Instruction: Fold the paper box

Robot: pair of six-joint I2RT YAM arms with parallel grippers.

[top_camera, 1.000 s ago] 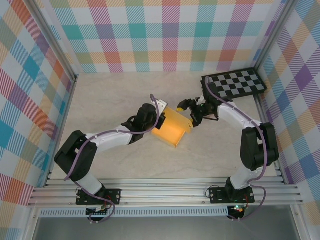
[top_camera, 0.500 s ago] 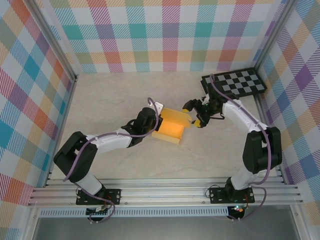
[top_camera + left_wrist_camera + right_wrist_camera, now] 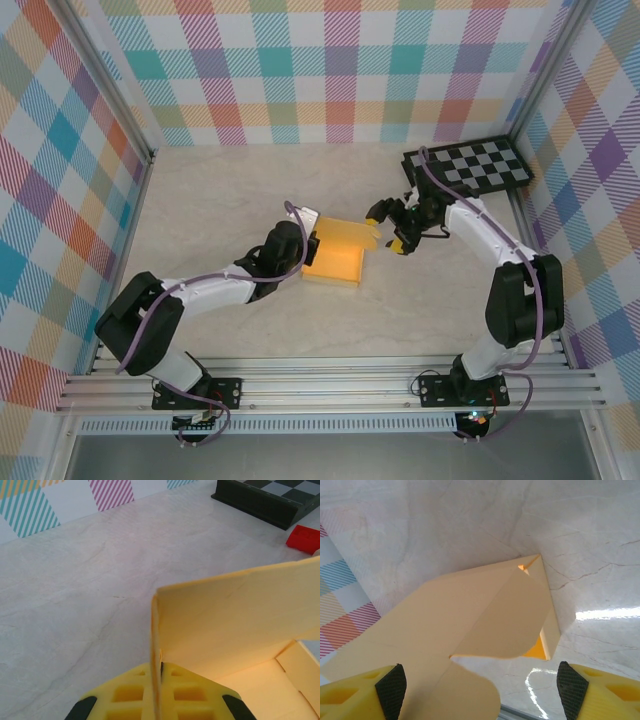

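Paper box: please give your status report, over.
Left gripper shut on the paper box wall. Right gripper open at its flap, not gripping. Red block beside checkerboard, apart from box.

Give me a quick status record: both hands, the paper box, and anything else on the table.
left hand: shut, pinching an upright wall of the paper box
right hand: open, at the box's right end, a scalloped tab between its fingers, not gripped
paper box: partly folded, base on the table, top open
checkerboard: far right corner, apart from the box
red block: near the checkerboard, untouched
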